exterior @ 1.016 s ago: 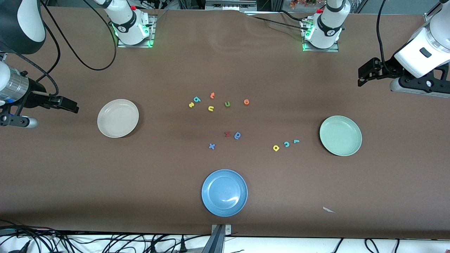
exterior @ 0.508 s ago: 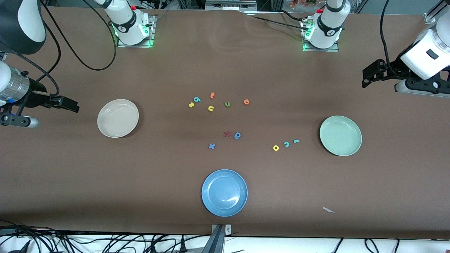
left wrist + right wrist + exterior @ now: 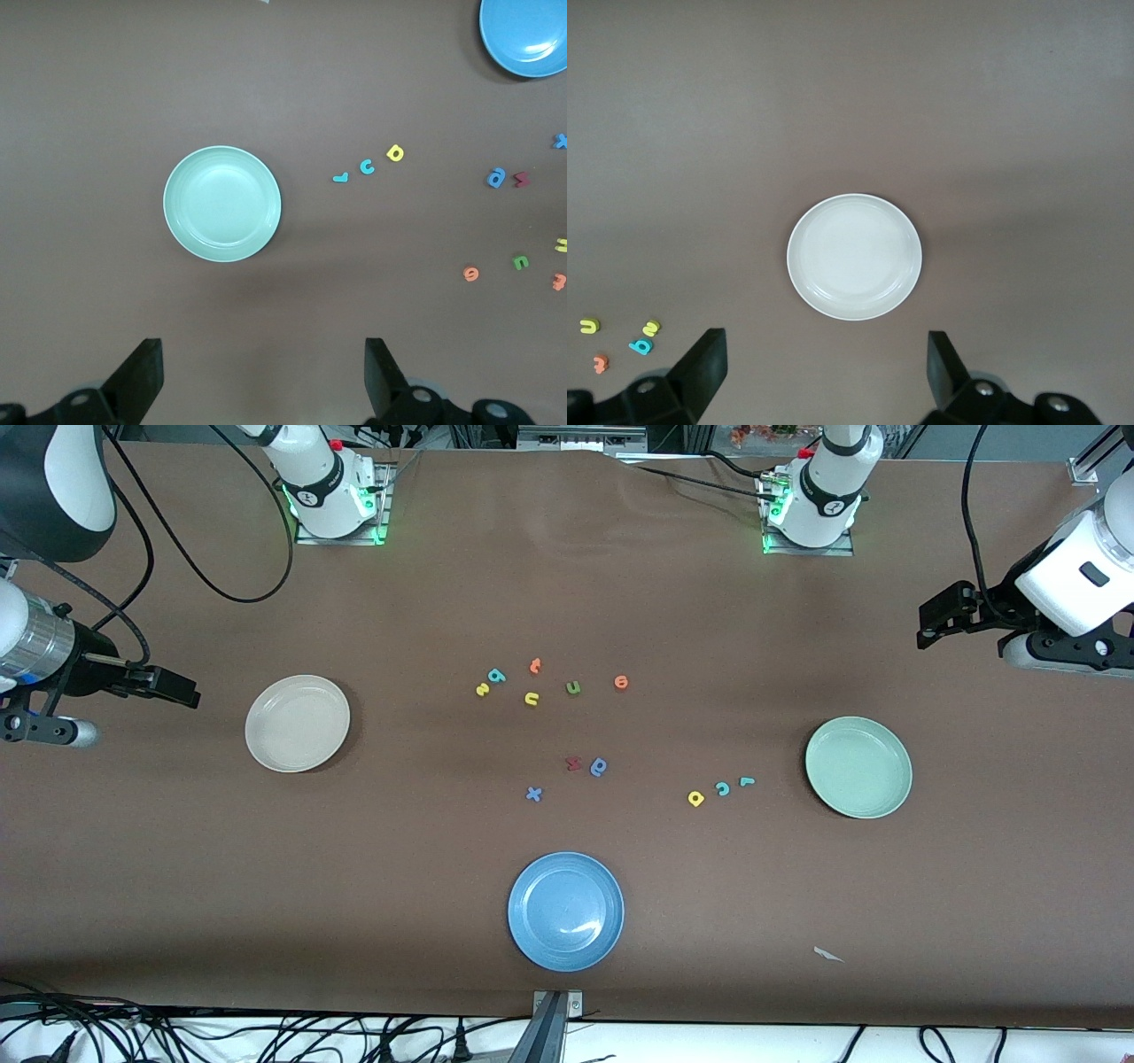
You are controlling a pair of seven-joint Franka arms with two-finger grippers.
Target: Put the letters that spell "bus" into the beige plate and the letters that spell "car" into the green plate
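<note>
At the right arm's end, the right gripper (image 3: 173, 686) hangs wide open, empty, beside the beige plate (image 3: 297, 723). Mid-table lie b (image 3: 497, 676), s (image 3: 482, 689), u (image 3: 532, 699); then a (image 3: 695, 798), c (image 3: 723, 788), r (image 3: 747, 782), the green plate (image 3: 858, 767); the left gripper (image 3: 939, 615) gapes empty.

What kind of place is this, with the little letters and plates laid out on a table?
Most likely a robotics lab set up for sorting trials. Two robot arms are bolted along one edge of a brown-covered table, cables trail past its front edge, and foam letters lie between three plain plates, such as the blue plate.
</note>
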